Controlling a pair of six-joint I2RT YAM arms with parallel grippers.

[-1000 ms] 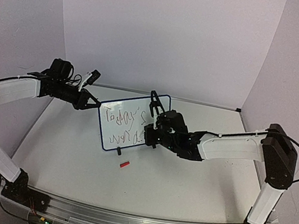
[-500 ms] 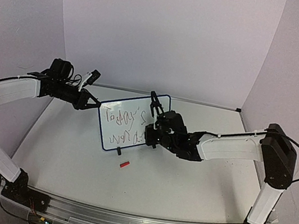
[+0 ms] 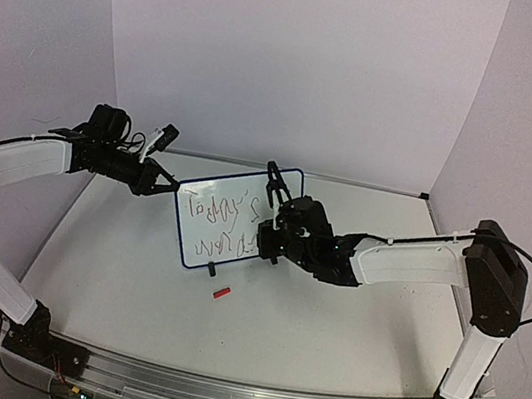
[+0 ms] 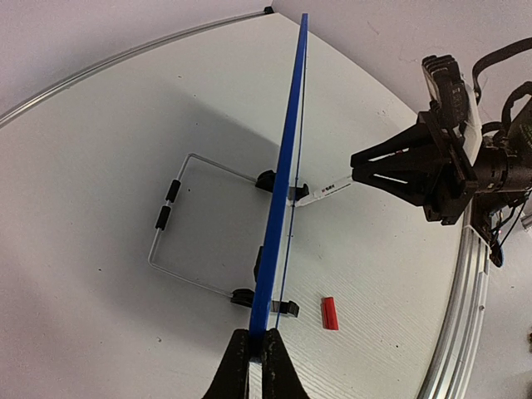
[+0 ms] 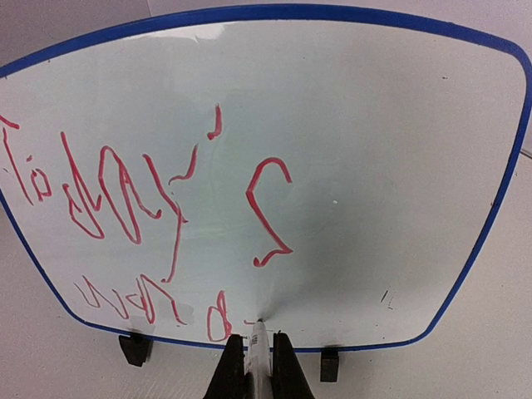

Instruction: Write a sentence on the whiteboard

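The small white blue-framed whiteboard (image 3: 243,188) stands on the white counter (image 3: 132,280), its edge clamped by the closed left end effector (image 4: 257,345), directly ahead of the right end effector (image 5: 258,349), which grips a white marker (image 5: 259,331) touching the lower row of the red handwritten sentence (image 5: 125,191).

sentence (image 5: 125,199): first letter clipped by the right wrist picture's edge; too small to read from above
whiteboard (image 4: 283,166): edge-on in left wrist view, written face hidden
marker (image 5: 259,341): body cut off below
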